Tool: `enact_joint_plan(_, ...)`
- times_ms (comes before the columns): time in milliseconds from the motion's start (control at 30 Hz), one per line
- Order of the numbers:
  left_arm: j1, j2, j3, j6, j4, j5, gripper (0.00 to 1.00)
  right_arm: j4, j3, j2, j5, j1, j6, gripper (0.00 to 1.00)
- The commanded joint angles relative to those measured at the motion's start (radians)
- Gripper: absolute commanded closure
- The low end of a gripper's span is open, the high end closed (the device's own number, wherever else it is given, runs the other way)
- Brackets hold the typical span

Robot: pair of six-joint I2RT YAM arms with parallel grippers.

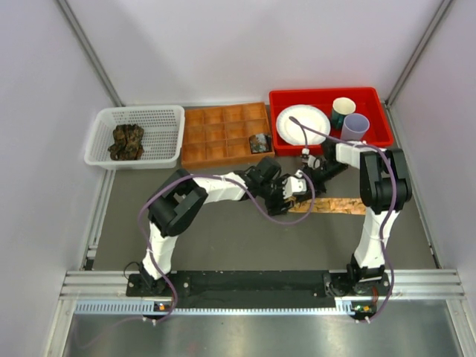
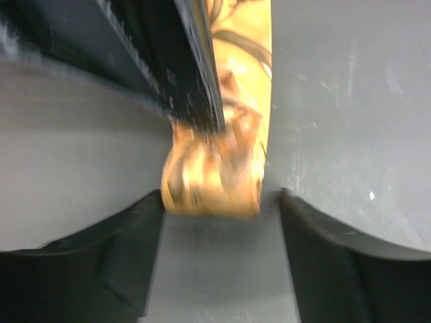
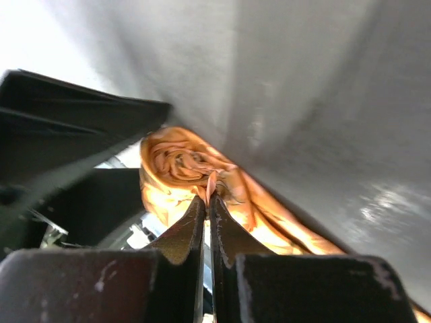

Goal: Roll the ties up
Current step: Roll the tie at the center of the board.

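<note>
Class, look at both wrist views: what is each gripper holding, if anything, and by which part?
The right gripper pinches the tan-orange tie by a fold at its rolled end. The left gripper straddles that end, jaws open, holding nothing.

Robotics laboratory, enclosed test cell. Plain white panel walls [image 1: 245,44] close three sides, joined at the corners by bare metal struts [image 1: 89,52]. Grey table [image 1: 223,245], scuffed, carries an aluminium rail [image 1: 260,286] along its near edge. Two white-and-black arms are bolted to the rail, left arm [image 1: 178,208] and right arm [image 1: 379,186], each trailing loose purple cable [image 1: 149,216]. Props sit in a row against the far wall: white perforated basket [image 1: 100,137], brown compartment tray [image 1: 216,134], red plastic bin [image 1: 327,95] holding a white plate [image 1: 312,126] and two cups [image 1: 343,110]. No domestic furniture or fittings; lighting even and shadowless.
</note>
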Motion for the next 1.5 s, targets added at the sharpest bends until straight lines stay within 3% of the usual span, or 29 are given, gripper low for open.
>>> enact_joint_plan(0, 0.046, -0.026, -0.125, -0.061, 0.076, 0.058, 0.22, 0.057, -0.005, 0.028, 0.135, -0.006, -0.040, 1.00)
enact_joint_plan(100, 0.066, -0.037, -0.172, -0.101, 0.249, 0.123, 0.07, 0.060, -0.005, 0.031, 0.161, -0.007, -0.054, 1.00)
enact_joint_plan(300, 0.066, 0.033, -0.202, -0.202, 0.514, 0.193, 0.06, 0.052, -0.003, 0.025, 0.171, -0.006, -0.060, 1.00)
enact_joint_plan(467, 0.057, 0.110, -0.137, -0.291, 0.585, 0.218, 0.11, 0.045, -0.020, 0.008, 0.163, -0.006, -0.071, 1.00)
enact_joint_plan(633, 0.040, 0.127, -0.125, -0.218, 0.501, 0.206, 0.10, 0.034, -0.003, 0.004, 0.151, -0.006, -0.076, 1.00)
enact_joint_plan(733, 0.037, 0.132, -0.110, -0.158, 0.428, 0.196, 0.16, 0.022, 0.009, -0.007, 0.143, -0.006, -0.086, 1.00)
enact_joint_plan(900, 0.032, 0.106, -0.137, -0.073, 0.329, 0.131, 0.49, -0.024, 0.024, -0.035, 0.111, -0.006, -0.093, 1.00)
enact_joint_plan(967, 0.032, 0.091, -0.149, -0.058, 0.308, 0.112, 0.58, -0.037, 0.012, -0.062, 0.099, -0.006, -0.088, 1.00)
enact_joint_plan(1200, 0.031, 0.070, -0.177, -0.046, 0.251, 0.088, 0.73, -0.066, -0.035, -0.098, 0.082, -0.006, -0.050, 1.00)
enact_joint_plan(1333, 0.031, 0.069, -0.177, -0.031, 0.230, 0.089, 0.81, -0.083, -0.008, -0.035, 0.059, -0.006, -0.063, 1.00)
enact_joint_plan(1367, 0.031, 0.070, -0.179, -0.024, 0.225, 0.091, 0.83, -0.090, 0.010, -0.026, 0.042, -0.009, -0.069, 0.96)
enact_joint_plan(1400, 0.031, 0.069, -0.179, -0.021, 0.223, 0.089, 0.83, -0.090, 0.017, -0.029, 0.024, -0.024, -0.068, 0.82)
enact_joint_plan(1467, 0.031, 0.070, -0.177, -0.012, 0.210, 0.091, 0.85, -0.089, 0.024, -0.044, -0.019, -0.045, -0.065, 0.70)
